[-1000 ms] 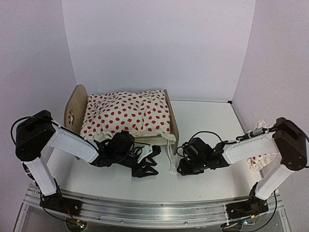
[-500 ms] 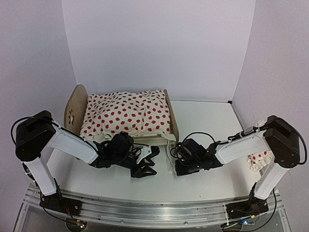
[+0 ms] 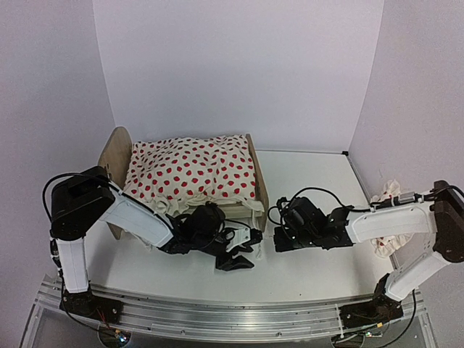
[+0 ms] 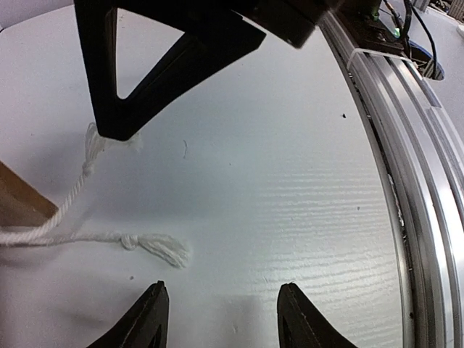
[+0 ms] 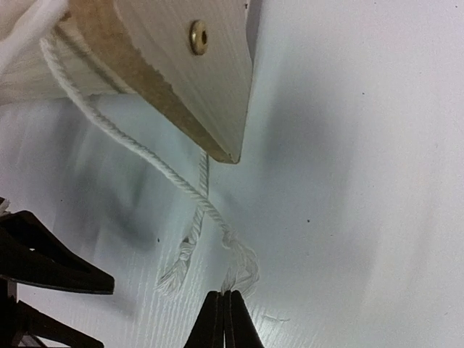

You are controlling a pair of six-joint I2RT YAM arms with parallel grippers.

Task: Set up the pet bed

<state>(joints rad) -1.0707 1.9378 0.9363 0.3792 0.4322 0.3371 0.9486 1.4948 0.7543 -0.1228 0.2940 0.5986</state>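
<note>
From above, the one pet bed (image 3: 116, 148) stands at the back left of the tabletop (image 3: 312, 268), headboard to the left. A single red-dotted duvet (image 3: 192, 170) is heaped over it. One ruffled pillow (image 3: 386, 192) lies far to the right, half hidden behind the right arm. Both arms reach low toward the bed's near right corner, their tips close together.

The wrist cameras show more closely what lies there: two white cords (image 5: 130, 141) with frayed ends trail from under the footboard (image 5: 174, 65) onto the tabletop. The footboard carries one brass screw (image 5: 197, 32).

The left pincer (image 4: 223, 290) stands partly open with nothing in it, only bare tabletop between its fingers. One tassel lies just ahead of it.

The right pincer (image 5: 223, 297) is closed tight. One frayed end lies right at its tips, and I can't tell from here whether any strands are caught.
</note>
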